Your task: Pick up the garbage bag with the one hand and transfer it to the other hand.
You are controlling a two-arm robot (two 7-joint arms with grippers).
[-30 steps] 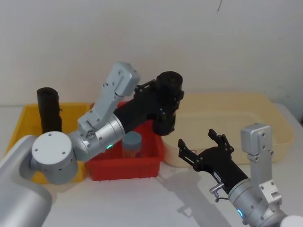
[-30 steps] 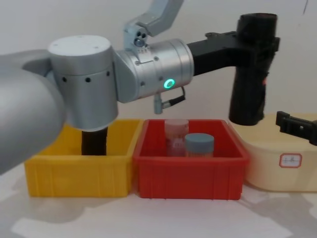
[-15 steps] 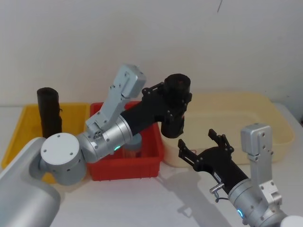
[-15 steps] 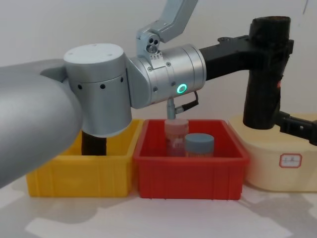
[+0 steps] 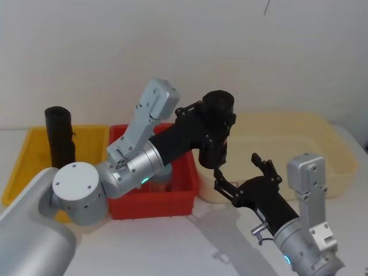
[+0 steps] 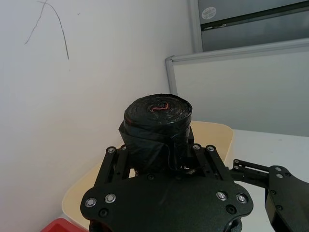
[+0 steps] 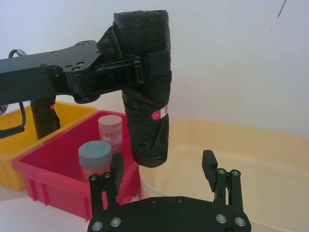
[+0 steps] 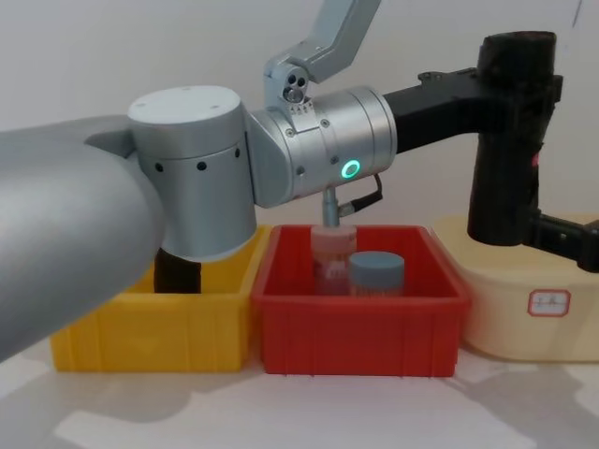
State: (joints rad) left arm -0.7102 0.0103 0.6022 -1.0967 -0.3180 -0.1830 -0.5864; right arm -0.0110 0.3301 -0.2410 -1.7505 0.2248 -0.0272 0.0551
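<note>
Now the left gripper point(image 7: 143, 72) was clamped round the upper half of the garbage bag point(image 5: 217, 129), which hung upright and clear of everything below. Over the last second the left arm had carried it rightward, off the back of the red bin point(image 5: 152, 207) to a spot above the seam between that bin and the cream tub point(image 5: 322, 126).

Right gripper point(image 5: 244, 175) waited low in front of the tub, jaws spread wide and empty. A second ago it stood well apart from the bag; now the bag's lower end hung just above and beside its near finger. From the right wrist view the roll looked offset toward one finger, not yet centred between the two. Contact could not be judged.

Reading: pick-up done, carry nearly done, handover not yet made. The right gripper likely needed to line up on the free lower half before closing.

Unmoved: thinner black roll point(image 5: 59, 135) in the yellow bin point(image 5: 23, 155), two jars point(image 8: 376, 271) in the red bin.
</note>
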